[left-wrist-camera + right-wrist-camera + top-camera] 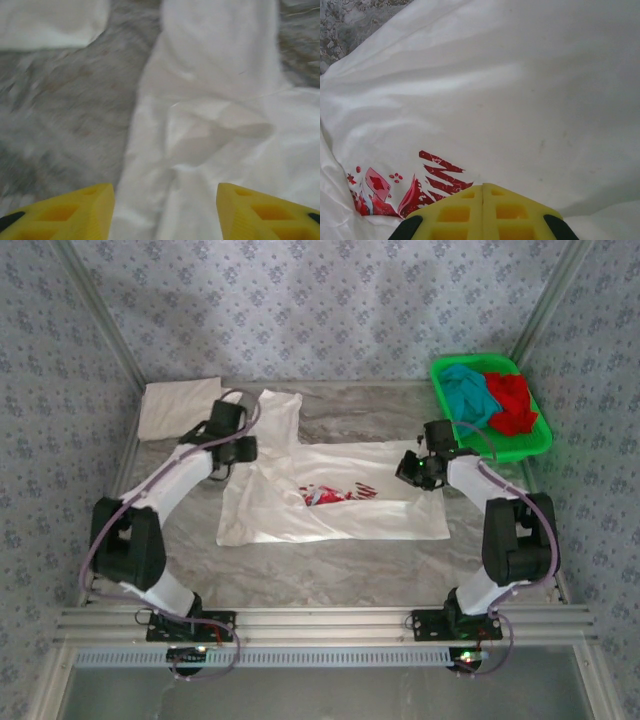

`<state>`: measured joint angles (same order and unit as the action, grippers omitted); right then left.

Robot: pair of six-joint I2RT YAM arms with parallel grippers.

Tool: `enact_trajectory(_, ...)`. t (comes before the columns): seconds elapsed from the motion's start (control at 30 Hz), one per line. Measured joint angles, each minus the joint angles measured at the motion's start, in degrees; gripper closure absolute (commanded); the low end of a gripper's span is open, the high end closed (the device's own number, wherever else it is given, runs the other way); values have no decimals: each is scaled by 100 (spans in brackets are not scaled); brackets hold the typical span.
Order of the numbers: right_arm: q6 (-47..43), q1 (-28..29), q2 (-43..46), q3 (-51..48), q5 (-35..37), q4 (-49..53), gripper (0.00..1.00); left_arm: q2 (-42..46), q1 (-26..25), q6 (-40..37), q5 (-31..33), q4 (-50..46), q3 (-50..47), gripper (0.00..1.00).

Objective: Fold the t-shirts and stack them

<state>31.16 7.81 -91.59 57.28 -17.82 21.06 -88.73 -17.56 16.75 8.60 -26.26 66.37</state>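
Observation:
A white t-shirt with a red-and-blue print (330,502) lies spread on the table's middle, one sleeve (277,412) reaching toward the back. My left gripper (240,446) hovers over that shirt's left edge by the sleeve. Its yellow fingers (80,210) stand apart, open (165,212), with wrinkled white cloth (215,100) below them and nothing between. My right gripper (412,468) is over the shirt's right side, shut (482,192) with its fingers pressed together above white cloth (510,90) near the red print (420,182). Another white t-shirt (178,405) lies folded at the back left.
A green basket (540,440) at the back right holds a teal t-shirt (470,390) and a red t-shirt (512,402). Bare grey marbled table (330,565) lies in front of the spread shirt. Patterned walls close in the sides and the back.

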Motion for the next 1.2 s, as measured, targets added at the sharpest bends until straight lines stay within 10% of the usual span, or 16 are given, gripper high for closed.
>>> enact_trajectory(0.37, -160, -22, -57, -96, 92, -7, 89, 238, -15, 332, -966, 219, -1534, 33)
enact_trajectory(0.83, -597, -824, 376, -667, 546, 723, 64, -160, -11, 507, -1147, 728, -2033, 97)
enact_trajectory(1.2, -1132, -907, 470, -428, 1003, 1180, 48, -146, 46, 588, -898, 894, -2094, 100)
